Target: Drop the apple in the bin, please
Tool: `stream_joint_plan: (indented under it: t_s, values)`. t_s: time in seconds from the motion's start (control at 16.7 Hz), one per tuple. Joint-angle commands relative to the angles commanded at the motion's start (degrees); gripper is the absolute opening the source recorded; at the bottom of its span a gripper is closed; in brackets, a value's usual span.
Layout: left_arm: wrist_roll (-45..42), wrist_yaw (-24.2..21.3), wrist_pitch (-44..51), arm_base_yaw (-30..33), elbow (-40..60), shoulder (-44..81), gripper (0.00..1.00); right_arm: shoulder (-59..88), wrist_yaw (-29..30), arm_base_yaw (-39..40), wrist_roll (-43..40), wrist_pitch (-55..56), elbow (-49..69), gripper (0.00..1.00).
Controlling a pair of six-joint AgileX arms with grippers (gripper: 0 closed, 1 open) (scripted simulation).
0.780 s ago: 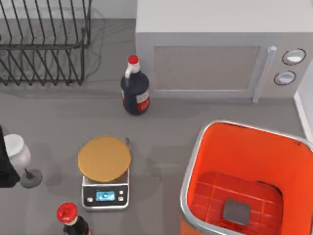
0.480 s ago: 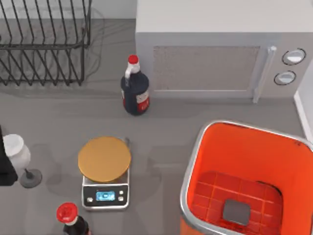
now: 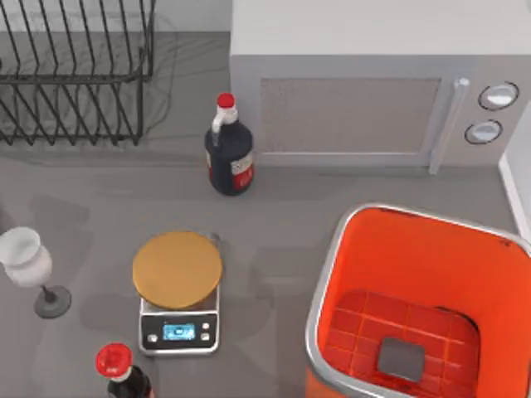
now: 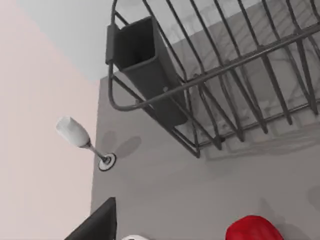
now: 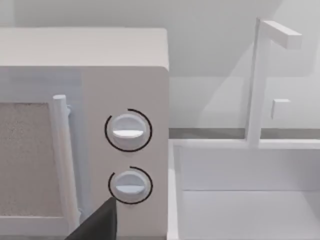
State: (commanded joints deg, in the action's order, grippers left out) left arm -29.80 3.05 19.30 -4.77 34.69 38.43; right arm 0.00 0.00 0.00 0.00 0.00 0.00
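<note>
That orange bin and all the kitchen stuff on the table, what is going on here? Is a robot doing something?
Nothing is being handled at this moment. The orange-red bin stands at the table's right front with only a grey square block lying on its gridded floor, so the apple has not been dropped in. Around it sit a microwave, a dark bottle, a kitchen scale, a wine glass and a wire dish rack. The left wrist camera looks at the rack and the glass, the right wrist camera at the microwave's dials.
</note>
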Motion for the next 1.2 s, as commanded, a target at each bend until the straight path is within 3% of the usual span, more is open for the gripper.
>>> stream_joint_plan:
  t_s: [0.36, 0.66, 0.9, 1.2]
  values:
    - [-27.93, 3.65, 18.84, -3.04, 25.58, 35.65, 1.00, 0.00, 0.00, 0.00, 0.00, 0.00, 0.00, 1.00]
    - [-46.12, 3.09, 33.05, -3.30, 41.56, 61.57, 1.00, 0.00, 0.00, 0.00, 0.00, 0.00, 0.00, 1.00]
    - [-54.26, 1.81, 40.05, -4.02, 49.94, 73.71, 1.00, 0.00, 0.00, 0.00, 0.00, 0.00, 0.00, 1.00]
    - [-56.18, 1.41, 41.62, -4.47, 52.38, 76.59, 1.00, 0.00, 0.00, 0.00, 0.00, 0.00, 0.00, 1.00]
